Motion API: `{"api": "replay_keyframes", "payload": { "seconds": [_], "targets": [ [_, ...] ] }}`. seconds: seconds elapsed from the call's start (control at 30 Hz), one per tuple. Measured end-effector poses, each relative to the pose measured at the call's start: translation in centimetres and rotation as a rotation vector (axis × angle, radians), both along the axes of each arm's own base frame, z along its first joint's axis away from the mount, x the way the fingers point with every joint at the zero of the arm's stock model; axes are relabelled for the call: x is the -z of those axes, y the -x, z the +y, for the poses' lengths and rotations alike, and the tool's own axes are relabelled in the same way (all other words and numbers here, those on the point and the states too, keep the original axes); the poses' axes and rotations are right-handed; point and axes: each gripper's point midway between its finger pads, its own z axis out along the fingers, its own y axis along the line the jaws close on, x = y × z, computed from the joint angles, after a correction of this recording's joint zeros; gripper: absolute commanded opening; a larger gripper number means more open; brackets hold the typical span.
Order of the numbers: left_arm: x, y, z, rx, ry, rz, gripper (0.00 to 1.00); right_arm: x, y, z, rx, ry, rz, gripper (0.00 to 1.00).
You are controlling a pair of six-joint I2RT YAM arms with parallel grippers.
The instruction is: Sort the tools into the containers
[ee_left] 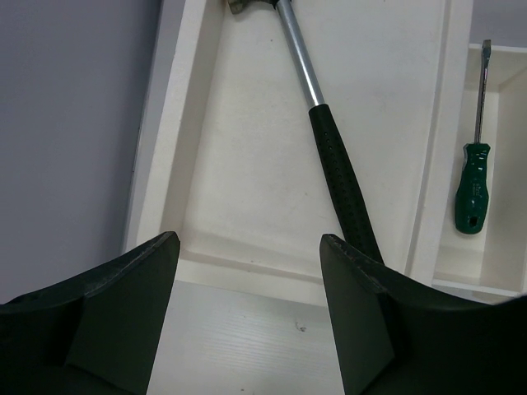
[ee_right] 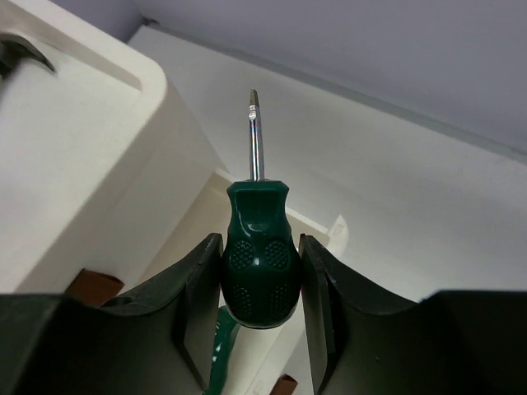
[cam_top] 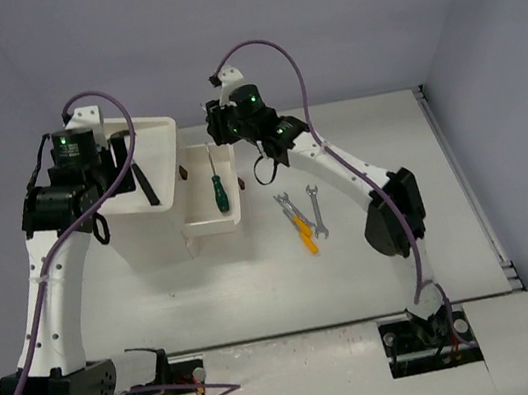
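My right gripper (ee_right: 259, 247) is shut on the bulbous handle of a stubby green screwdriver (ee_right: 257, 210), whose tip points away. It hangs over the pulled-out drawer (cam_top: 211, 229) of the white cabinet (cam_top: 149, 239). A longer green screwdriver (cam_top: 217, 191) (ee_left: 473, 185) lies in that drawer. The black-handled hammer (ee_left: 339, 177) lies in the cabinet's top tray (ee_left: 247, 123). My left gripper (ee_left: 247, 243) stands open over the tray's near edge, its right finger next to the hammer's handle, with nothing between the fingers.
Two silver wrenches (cam_top: 285, 204) (cam_top: 315, 211) and a yellow-handled screwdriver (cam_top: 306, 238) lie on the table to the right of the drawer. Dark-red drawer handles (ee_right: 90, 286) show on the cabinet front. Grey walls close in the back and both sides.
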Motion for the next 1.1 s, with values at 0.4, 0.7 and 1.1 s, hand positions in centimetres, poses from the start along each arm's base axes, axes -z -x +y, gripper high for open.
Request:
{"api": "replay_keyframes", "payload": {
  "seconds": [0.4,0.7,1.1],
  "targets": [
    [-1.0,0.9,0.1,0.0,0.005,-0.035,0.66,10.5,0.9,3.7,-0.08,0.067,0.171,0.11],
    [-1.0,0.9,0.1,0.001,0.005,-0.034,0.66,11.8,3.7,5.9,-0.178,0.034,0.225,0.42],
    [-0.8,1.1,0.0,0.007,0.009,-0.03,0.66,9.8,5.3,4.0,-0.177,0.053,0.204,0.78]
  ]
}}
